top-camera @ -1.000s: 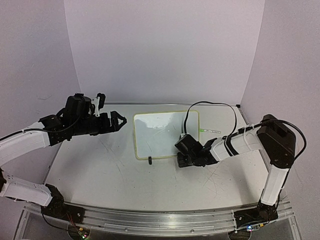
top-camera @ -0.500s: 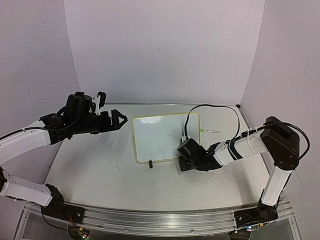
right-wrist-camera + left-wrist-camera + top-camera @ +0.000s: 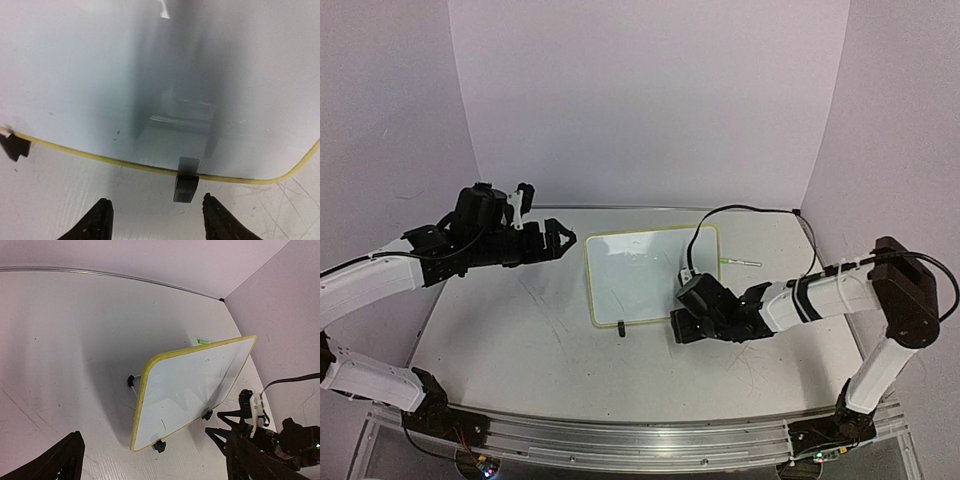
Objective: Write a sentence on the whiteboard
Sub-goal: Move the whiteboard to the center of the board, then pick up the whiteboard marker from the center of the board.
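Note:
The whiteboard [image 3: 645,270] stands tilted mid-table on small black clip feet, white with a thin yellow rim; it also shows in the left wrist view [image 3: 195,382] and fills the right wrist view [image 3: 100,75]. No sentence is in view on it; only faint marks show. My right gripper [image 3: 678,328] sits low at the board's near right corner, open, with one clip foot [image 3: 186,187] just ahead of its fingers [image 3: 157,222] and nothing held. My left gripper [image 3: 560,240] hovers open to the left of the board, its fingers far apart [image 3: 152,467].
A thin green marker [image 3: 740,262] lies on the table behind the right arm, beyond the board's right edge. A black cable [image 3: 740,208] arcs from the right wrist over the board's far right corner. Purple walls close in behind and on both sides.
My right gripper has gone from shut to open at the board's near right corner and shifted slightly toward the near edge. The board turned a little. The left arm edged right.

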`<act>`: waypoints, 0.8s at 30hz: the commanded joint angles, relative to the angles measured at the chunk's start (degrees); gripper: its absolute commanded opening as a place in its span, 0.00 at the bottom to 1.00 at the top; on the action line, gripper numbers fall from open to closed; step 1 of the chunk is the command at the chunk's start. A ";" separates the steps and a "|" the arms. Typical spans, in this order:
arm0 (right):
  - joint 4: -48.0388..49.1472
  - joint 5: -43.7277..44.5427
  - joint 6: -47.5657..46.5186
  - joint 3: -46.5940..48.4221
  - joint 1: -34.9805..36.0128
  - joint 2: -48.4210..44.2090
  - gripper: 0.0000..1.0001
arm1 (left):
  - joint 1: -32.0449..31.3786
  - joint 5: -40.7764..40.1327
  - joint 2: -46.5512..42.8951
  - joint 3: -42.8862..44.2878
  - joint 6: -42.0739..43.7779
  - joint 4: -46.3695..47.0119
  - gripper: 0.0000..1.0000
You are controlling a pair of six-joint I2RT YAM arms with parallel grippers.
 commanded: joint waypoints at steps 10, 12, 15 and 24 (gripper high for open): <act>-9.58 7.73 -2.43 -1.68 -9.36 -34.05 0.84 | -0.04 -8.24 3.59 8.68 3.01 1.84 0.99; -9.82 7.35 -1.21 1.23 -15.39 -32.84 0.88 | -0.03 -9.35 4.27 9.75 3.65 1.51 0.99; -10.04 7.10 2.77 7.65 -22.21 -27.04 0.93 | -0.04 -10.35 5.08 10.99 4.29 1.21 0.99; -17.70 -8.04 19.38 27.75 -39.27 -2.03 0.96 | -0.07 -11.52 4.39 11.82 5.55 -0.22 0.99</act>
